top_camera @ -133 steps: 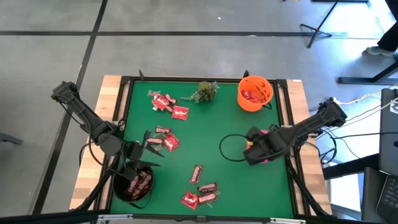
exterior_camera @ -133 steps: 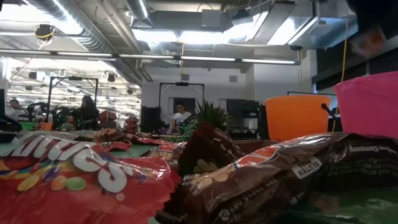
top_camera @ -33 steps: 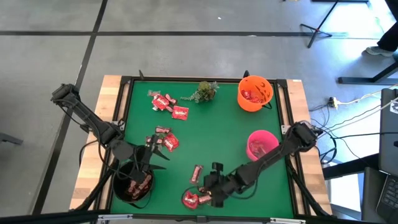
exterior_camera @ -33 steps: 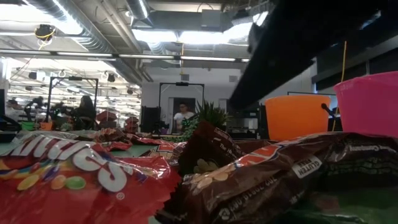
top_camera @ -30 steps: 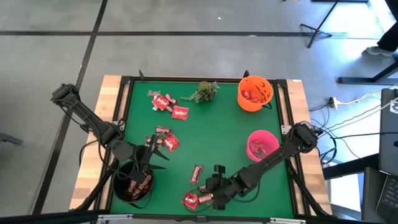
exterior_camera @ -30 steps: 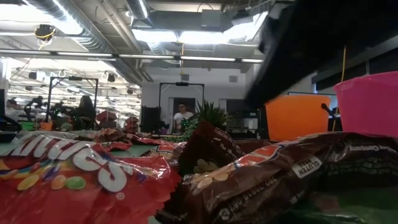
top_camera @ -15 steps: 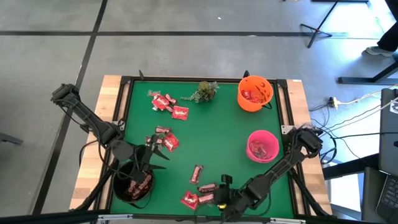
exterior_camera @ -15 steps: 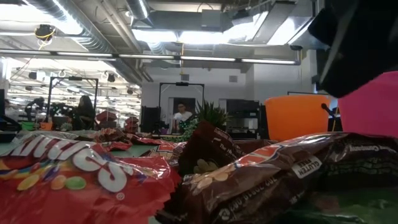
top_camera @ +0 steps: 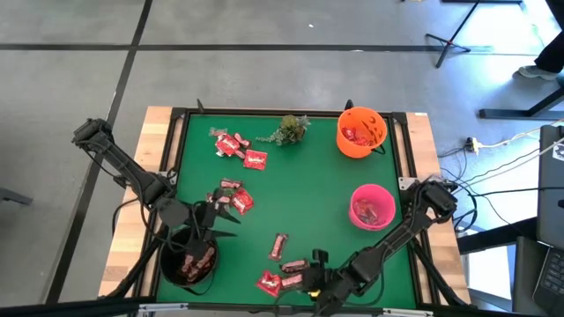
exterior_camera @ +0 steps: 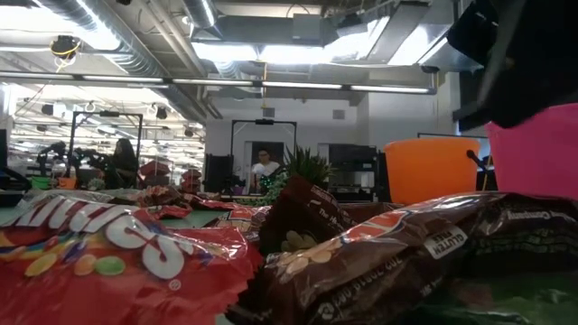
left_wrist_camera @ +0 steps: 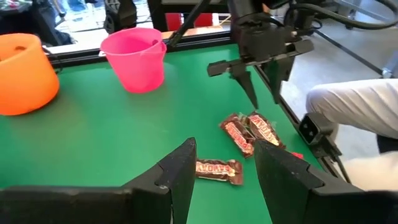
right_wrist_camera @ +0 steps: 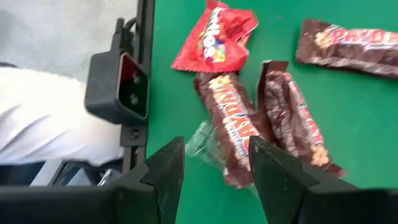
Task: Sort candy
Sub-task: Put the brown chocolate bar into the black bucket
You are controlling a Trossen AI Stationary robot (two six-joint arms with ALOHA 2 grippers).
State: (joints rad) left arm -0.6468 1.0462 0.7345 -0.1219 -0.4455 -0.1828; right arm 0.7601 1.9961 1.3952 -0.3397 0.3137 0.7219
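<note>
Candy lies on the green table [top_camera: 300, 189]: red packets [top_camera: 240, 151] at the far left, more [top_camera: 233, 201] mid-left, and brown bars with a red packet [top_camera: 284, 275] near the front edge. My right gripper [right_wrist_camera: 216, 146] hovers open above those front pieces. A brown bar [right_wrist_camera: 233, 134] and a clear wrapper [right_wrist_camera: 200, 140] lie below its gap. In the left wrist view, the right gripper [left_wrist_camera: 261, 93] points down, clear of the bars [left_wrist_camera: 249, 132]. My left gripper [top_camera: 220, 216] stands open beside the black bowl [top_camera: 188, 262], and a brown bar [left_wrist_camera: 217, 168] lies on the table beyond it.
An orange bowl [top_camera: 361, 132] with red packets stands at the far right, a pink bowl [top_camera: 372, 207] at mid-right. A green sprig [top_camera: 289, 129] lies at the far edge. A black camera mount [right_wrist_camera: 118, 87] sits on the front rail. A person's white clothing [left_wrist_camera: 354, 106] shows beyond it.
My right gripper has moved toward the table's near edge and a little to the left, over the front cluster of candy, then held still. Its fingers have opened. The candy has not moved.
</note>
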